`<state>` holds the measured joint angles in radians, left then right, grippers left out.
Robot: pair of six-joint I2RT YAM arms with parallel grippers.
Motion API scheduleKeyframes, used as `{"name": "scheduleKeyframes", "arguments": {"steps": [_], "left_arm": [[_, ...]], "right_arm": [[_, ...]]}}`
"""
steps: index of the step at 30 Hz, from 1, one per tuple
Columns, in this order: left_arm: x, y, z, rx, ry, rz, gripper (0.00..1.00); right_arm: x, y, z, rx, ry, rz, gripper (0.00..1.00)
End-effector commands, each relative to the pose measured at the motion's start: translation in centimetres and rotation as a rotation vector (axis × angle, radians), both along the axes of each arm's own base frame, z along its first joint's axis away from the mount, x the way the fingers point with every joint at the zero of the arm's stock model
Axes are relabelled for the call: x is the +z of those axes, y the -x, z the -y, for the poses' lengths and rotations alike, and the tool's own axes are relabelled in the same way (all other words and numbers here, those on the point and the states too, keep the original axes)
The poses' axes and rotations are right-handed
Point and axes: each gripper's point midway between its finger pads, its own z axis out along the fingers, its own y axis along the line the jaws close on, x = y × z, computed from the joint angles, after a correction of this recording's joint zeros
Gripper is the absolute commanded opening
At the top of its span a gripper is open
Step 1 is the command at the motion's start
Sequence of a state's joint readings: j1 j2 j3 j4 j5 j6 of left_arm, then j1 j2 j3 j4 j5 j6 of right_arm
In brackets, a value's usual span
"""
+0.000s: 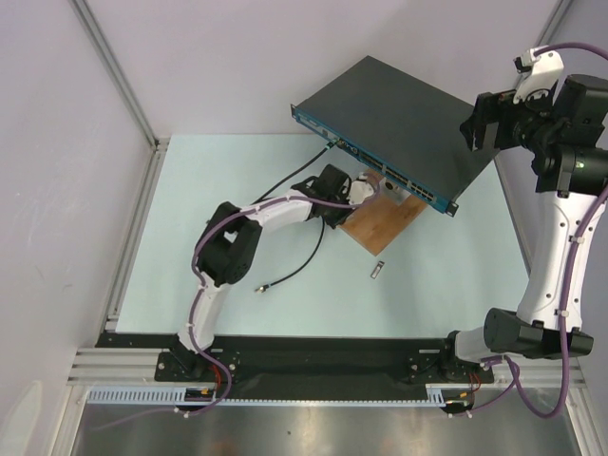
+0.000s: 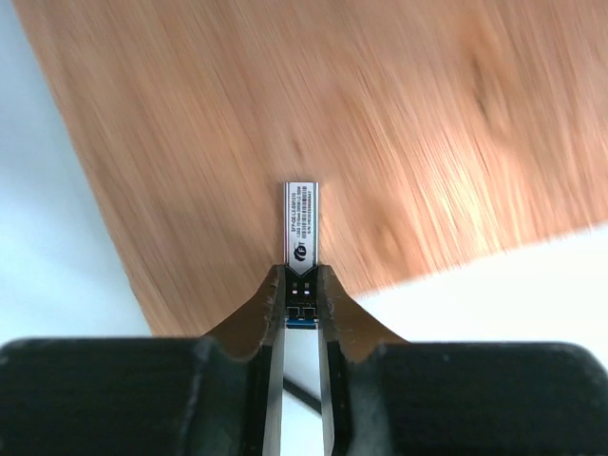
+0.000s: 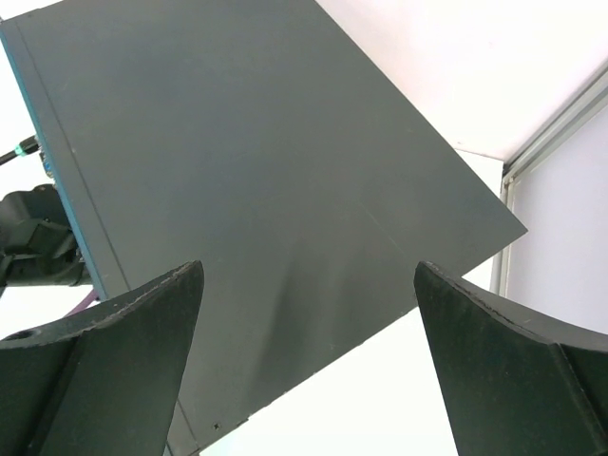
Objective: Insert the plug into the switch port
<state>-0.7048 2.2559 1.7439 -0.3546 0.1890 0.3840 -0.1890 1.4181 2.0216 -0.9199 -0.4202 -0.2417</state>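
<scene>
Plug (image 2: 301, 223) sits clamped by its rear end between the fingers of my left gripper (image 2: 302, 287), pointing to 12 o'clock in the left wrist view, over the wooden board (image 2: 380, 114). From above, the switch (image 1: 399, 109) lies at 1 o'clock of that gripper, its blue face near. My right gripper (image 3: 309, 275) hangs with jaws wide apart over the switch's black top.

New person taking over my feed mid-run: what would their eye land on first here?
The big black-topped switch lying askew at the far right of the table, its blue port face turned near-left. Next, the left gripper pinching the rear end of a small silver plug over the wooden board. The right gripper hangs wide open above the switch's top.
</scene>
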Motion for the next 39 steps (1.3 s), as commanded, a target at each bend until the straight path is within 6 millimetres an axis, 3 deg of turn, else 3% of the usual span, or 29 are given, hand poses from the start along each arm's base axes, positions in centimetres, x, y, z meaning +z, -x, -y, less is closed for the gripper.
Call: {"name": "scheduleKeyframes", "arguments": {"steps": [1, 2, 3, 5, 8, 9, 10, 14, 21, 29, 30, 33, 38, 39], "left_arm": [[0.2, 3.2, -1.8, -0.019, -0.048, -0.061, 0.06], [1.4, 3.4, -2.0, -0.016, -0.036, -0.048, 0.05], [0.8, 4.3, -2.6, -0.014, -0.047, -0.072, 0.02], [2.3, 5.1, -3.1, -0.006, -0.025, -0.068, 0.0], [2.3, 7.3, -4.3, -0.002, -0.024, -0.113, 0.0], [3.5, 7.9, -4.4, -0.005, -0.006, -0.106, 0.0], [2.9, 9.0, -5.2, -0.003, -0.021, -0.133, 0.0], [4.4, 12.2, -5.8, -0.014, -0.004, -0.157, 0.0], [8.3, 16.8, -6.4, -0.041, 0.04, -0.18, 0.0], [17.5, 20.9, -6.9, -0.105, 0.207, -0.199, 0.0], [19.7, 21.4, -7.0, -0.119, 0.245, -0.181, 0.0], [23.3, 23.3, -7.0, -0.189, 0.338, -0.176, 0.0], [26.7, 26.1, -7.3, -0.249, 0.457, -0.206, 0.0], [26.6, 26.4, -7.2, -0.249, 0.461, -0.227, 0.0]], "right_arm": [[1.8, 1.5, -0.8, 0.036, 0.023, 0.053, 1.0], [1.7, 1.6, -0.9, 0.045, 0.021, 0.051, 1.0], [1.9, 1.8, -1.0, 0.05, 0.027, 0.057, 1.0], [2.0, 2.1, -1.2, 0.061, 0.026, 0.057, 1.0], [2.4, 2.5, -1.1, 0.05, 0.033, 0.068, 1.0], [2.5, 2.6, -0.9, 0.041, 0.033, 0.074, 1.0], [2.9, 2.9, -0.7, 0.028, 0.032, 0.085, 1.0], [3.9, 3.7, -0.6, 0.028, 0.026, 0.113, 1.0], [3.0, 5.3, -2.0, 0.098, 0.001, 0.071, 1.0], [0.9, 8.3, -6.1, 0.291, 0.085, 0.071, 1.0], [0.3, 8.6, -6.5, 0.309, 0.085, 0.051, 1.0], [-1.1, 9.6, -8.6, 0.401, 0.088, 0.022, 1.0], [-2.4, 11.8, -12.8, 0.558, 0.111, 0.041, 1.0], [-2.7, 12.3, -13.4, 0.587, 0.12, 0.046, 1.0]]}}
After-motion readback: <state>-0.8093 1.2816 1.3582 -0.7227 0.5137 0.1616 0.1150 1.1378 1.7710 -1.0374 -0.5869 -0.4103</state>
